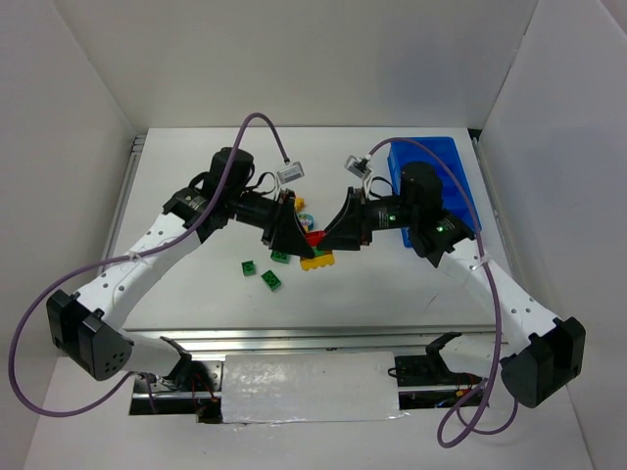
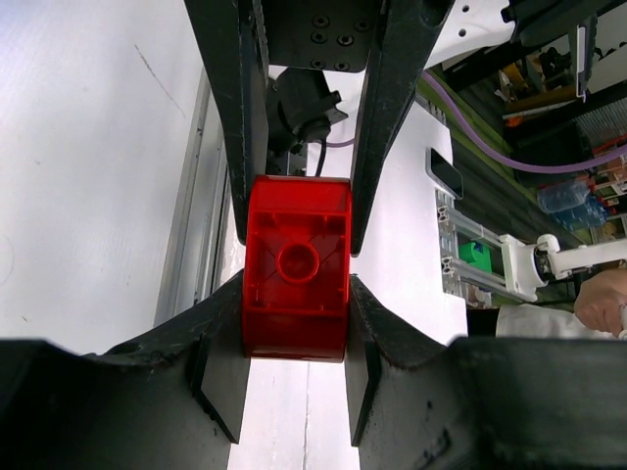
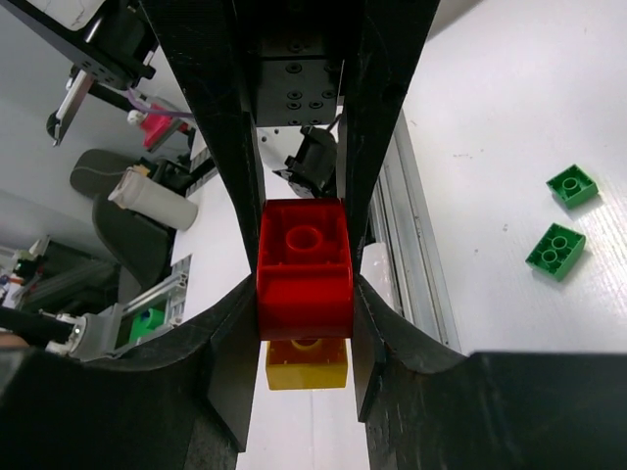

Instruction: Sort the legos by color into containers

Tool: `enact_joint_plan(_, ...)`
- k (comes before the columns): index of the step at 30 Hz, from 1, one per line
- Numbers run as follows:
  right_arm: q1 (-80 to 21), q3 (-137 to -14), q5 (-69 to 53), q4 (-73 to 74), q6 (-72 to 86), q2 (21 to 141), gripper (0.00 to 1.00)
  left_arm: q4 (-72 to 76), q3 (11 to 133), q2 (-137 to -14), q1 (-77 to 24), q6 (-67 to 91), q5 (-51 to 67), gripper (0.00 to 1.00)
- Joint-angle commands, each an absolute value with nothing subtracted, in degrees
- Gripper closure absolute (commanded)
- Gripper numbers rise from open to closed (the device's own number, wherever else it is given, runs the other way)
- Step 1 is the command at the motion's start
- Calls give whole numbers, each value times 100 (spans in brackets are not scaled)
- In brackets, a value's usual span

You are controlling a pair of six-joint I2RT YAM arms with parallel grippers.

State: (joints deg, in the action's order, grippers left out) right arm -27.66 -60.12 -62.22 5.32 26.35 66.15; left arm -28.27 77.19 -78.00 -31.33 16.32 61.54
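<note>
A red lego (image 2: 297,274) is clamped hollow side up between my left gripper's (image 2: 297,294) fingers. The right gripper's fingers (image 2: 377,127) flank it from the far side. In the right wrist view my right gripper (image 3: 304,294) is shut on the same red lego (image 3: 304,264), with a yellow lego (image 3: 307,364) just behind it. In the top view both grippers, left (image 1: 290,235) and right (image 1: 333,233), meet tip to tip over the red lego (image 1: 313,238) and yellow lego (image 1: 316,260). The blue bin (image 1: 436,162) stands at the back right.
Three green legos lie left of the grippers (image 1: 281,257), (image 1: 249,266), (image 1: 271,279); two show in the right wrist view (image 3: 572,185), (image 3: 555,251). A small teal and yellow piece (image 1: 304,217) lies behind the grippers. The right arm hides much of the bin's inside.
</note>
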Motion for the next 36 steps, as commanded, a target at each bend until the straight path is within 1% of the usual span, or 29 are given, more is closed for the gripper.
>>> enact_joint_plan(1,-2672,-6152,-6346,26,2716,6583,89,-2892,8041,-7971,-3164,1459,6029,94)
enact_joint_plan(2,-2663,-6152,-6363,18,2716,6583,89,-2874,8077,-7989,-3164,1468,6003,92)
enact_joint_plan(5,-2628,-6152,-6372,18,2690,6583,93,-2900,8235,-8103,-3173,1494,5898,84)
enact_joint_plan(6,-2611,-6152,-6355,18,2689,6574,100,-2900,8270,-8147,-3173,1503,5897,78)
enact_joint_plan(8,-2593,-6152,-6354,35,2663,6566,100,-2936,8367,-8209,-3164,1512,5863,70)
enact_joint_plan(9,-2575,-6152,-6363,44,2654,6583,100,-2936,8385,-8235,-3164,1520,5836,58)
enact_joint_plan(10,-2558,-6152,-6372,61,2628,6574,100,-2927,8411,-8253,-3164,1555,5784,52)
enact_joint_plan(11,-2540,-6144,-6372,96,2593,6583,100,-2901,8411,-8253,-3147,1590,5696,35)
enact_joint_plan(13,-2488,-6117,-6355,105,2584,6574,100,-2839,8411,-8253,-3147,1661,5652,9)
enact_joint_plan(14,-2435,-6074,-6354,88,2584,6557,100,-2769,8420,-8262,-3120,1722,5599,0)
enact_joint_plan(19,-2268,-5977,-6363,70,2558,6522,100,-2558,8464,-8288,-2997,1951,5476,0)
enact_joint_plan(22,-2180,-5950,-6171,167,2488,6504,100,-2522,8543,-8288,-2909,2065,5274,0)
enact_joint_plan(24,-2119,-5872,-5775,106,2557,6434,100,-2470,8543,-8227,-2804,2188,5046,1)
enact_joint_plan(25,-2092,-5697,-5687,1,2836,6294,100,-2400,8465,-8183,-2769,2249,5028,1)
enact_joint_plan(26,-2040,-5608,-5452,-418,2995,6215,100,-2278,8403,-8070,-2690,2320,5080,1)
enact_joint_plan(31,-2021,-5169,-4975,-1500,3829,5687,100,-1137,7832,-7586,-2602,3005,5361,1)
enact_joint_plan(36,-2022,-5141,-4379,-1653,4061,5388,100,-212,7384,-7286,-2610,3690,5353,0)
